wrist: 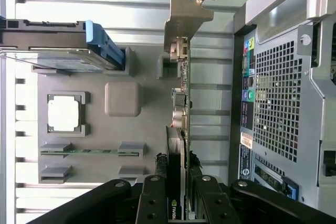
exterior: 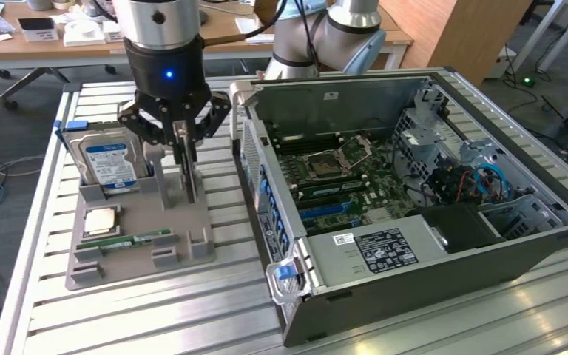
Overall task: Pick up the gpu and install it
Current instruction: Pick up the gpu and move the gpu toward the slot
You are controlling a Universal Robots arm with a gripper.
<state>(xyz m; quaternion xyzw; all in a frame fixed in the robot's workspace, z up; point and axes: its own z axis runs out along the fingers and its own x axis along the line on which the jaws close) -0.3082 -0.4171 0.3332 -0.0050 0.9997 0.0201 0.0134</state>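
The gpu (exterior: 188, 176) hangs on edge in my gripper above the grey holder (exterior: 156, 222), beside the open computer case (exterior: 461, 255). In the wrist view the gpu (wrist: 181, 114) runs edge-on, with its pale metal bracket (wrist: 184, 19) at the far end. My gripper (exterior: 186, 151) comes down from above onto the card's upper edge. Its black fingers (wrist: 153, 200) sit on both sides of the card, and the gripper (wrist: 179, 205) is shut on it. The card's lower edge is clear of the holder's slot.
The holder (wrist: 142, 129) carries an upright blue-labelled hard drive (exterior: 106, 163), a processor (exterior: 101, 220) and a green memory stick (exterior: 138, 239). The case's motherboard (exterior: 348, 185) lies exposed, with blue slots (exterior: 325, 212). The case's rear panel (wrist: 278, 93) stands close beside the card.
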